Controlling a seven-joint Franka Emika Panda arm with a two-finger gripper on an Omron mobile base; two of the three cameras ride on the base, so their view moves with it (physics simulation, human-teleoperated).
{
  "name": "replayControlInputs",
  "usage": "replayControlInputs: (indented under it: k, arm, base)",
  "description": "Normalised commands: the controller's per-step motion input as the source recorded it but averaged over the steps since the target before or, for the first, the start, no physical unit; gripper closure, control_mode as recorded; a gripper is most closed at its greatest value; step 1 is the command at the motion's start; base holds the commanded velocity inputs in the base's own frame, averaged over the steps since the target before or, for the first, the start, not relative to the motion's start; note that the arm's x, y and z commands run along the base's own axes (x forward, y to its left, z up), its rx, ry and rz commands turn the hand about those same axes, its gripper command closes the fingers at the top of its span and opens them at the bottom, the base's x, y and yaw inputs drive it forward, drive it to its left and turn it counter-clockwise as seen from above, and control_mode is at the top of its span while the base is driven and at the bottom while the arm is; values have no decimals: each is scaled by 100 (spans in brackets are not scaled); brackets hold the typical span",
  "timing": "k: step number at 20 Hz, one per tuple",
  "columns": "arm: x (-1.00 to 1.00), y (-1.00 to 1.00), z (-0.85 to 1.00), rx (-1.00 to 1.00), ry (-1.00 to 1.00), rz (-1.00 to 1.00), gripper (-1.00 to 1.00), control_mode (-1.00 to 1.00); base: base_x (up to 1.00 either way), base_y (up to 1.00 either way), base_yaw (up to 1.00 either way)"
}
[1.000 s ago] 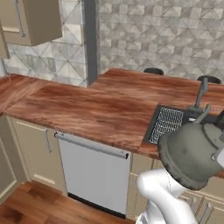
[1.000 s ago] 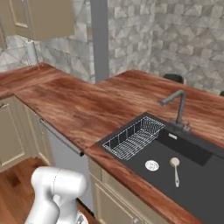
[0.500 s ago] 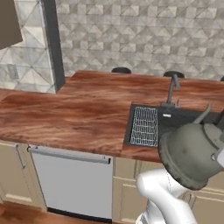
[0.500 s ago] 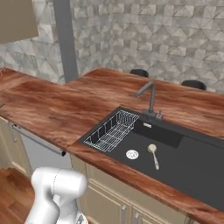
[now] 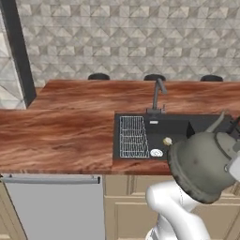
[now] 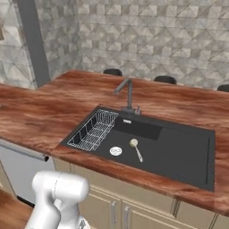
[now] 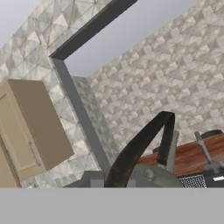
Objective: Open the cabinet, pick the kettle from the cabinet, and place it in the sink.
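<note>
The squat grey kettle (image 5: pixel 201 165) hangs tilted in the air at the lower right of the left base view, in front of the counter edge and just right of the sink's middle. My gripper (image 5: pixel 234 157) is at that view's right edge, shut on the kettle's dark arched handle (image 7: pixel 140 146), which crosses the hand view above the kettle's lid (image 7: pixel 151 176). The black sink (image 5: pixel 180 127) (image 6: pixel 179 150) lies in the wooden counter with a wire rack (image 5: pixel 132 136) (image 6: pixel 94 130) at its left end. The beige cabinet (image 7: pixel 30 127) shows at the left of the hand view.
A slim dark faucet (image 5: pixel 157 96) (image 6: pixel 126 91) stands behind the basin, and a spoon-like utensil (image 6: pixel 135 148) lies on the basin floor. A grey dishwasher front (image 5: pixel 51 206) sits under the counter to the left. Dark stool tops (image 5: pixel 154 77) line the counter's far edge.
Both base views have slid sideways along the counter, so the sink now lies in front of the base. The kettle stays held in the same place relative to the arm.
</note>
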Motion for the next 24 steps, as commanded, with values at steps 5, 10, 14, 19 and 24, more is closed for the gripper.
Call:
replayControlInputs:
  k: [5,10,14,19,24]
  arm:
    - [0,0,0,0,0,0,100,100]
    - [0,0,0,0,0,0,100,100]
    - [0,0,0,0,0,0,100,100]
    - [0,0,0,0,0,0,100,100]
    - [0,0,0,0,0,0,100,100]
  base:
    - [-1,-34,-32]
    - [6,-30,-26]
    - [9,-35,-23]
    - [15,-23,-15]
    - [12,-30,-1]
